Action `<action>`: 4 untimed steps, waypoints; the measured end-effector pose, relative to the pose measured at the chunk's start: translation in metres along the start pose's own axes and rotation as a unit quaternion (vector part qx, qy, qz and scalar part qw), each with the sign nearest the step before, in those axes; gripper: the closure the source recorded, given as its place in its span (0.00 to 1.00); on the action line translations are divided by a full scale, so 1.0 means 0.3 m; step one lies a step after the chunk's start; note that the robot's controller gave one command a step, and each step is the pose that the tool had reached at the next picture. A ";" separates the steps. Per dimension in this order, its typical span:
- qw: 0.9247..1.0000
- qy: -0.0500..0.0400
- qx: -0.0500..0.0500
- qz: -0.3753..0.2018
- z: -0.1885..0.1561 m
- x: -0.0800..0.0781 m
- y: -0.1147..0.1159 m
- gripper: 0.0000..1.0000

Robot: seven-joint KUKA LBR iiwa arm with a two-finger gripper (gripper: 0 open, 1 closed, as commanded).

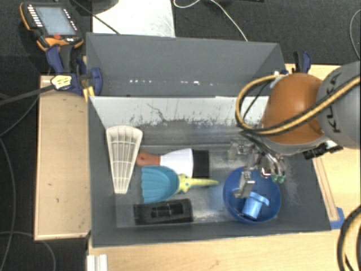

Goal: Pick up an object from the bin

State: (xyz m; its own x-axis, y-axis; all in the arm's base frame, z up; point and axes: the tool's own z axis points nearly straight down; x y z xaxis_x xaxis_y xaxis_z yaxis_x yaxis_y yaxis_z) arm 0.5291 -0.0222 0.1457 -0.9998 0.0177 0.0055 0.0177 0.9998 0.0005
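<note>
Camera view had the gripper [248, 184] hanging directly over a round blue dish [272, 203], with a pale blue cylinder [252, 205] lying in the dish just beneath it (clenched or released, I couldn't tell). Off to its left lay a yellow-handled blue scoop [157, 184], a black block [162, 212] and, farther left, a white ribbed cone [123, 157].

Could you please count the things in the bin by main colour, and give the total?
Blue: 3, the scoop, the round dish and the cylinder
Cream: 1, the ribbed cone
Black: 1, the flat block
Orange, white and black: 1, the brush
Total: 6
</note>
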 end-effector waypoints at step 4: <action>0.998 -0.002 0.000 -0.062 0.249 0.049 -0.028 0.00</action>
State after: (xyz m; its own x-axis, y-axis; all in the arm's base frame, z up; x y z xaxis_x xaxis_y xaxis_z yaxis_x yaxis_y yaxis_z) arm 0.5137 -0.0301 0.0709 -0.9944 -0.1054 0.0010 -0.1054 0.9944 0.0018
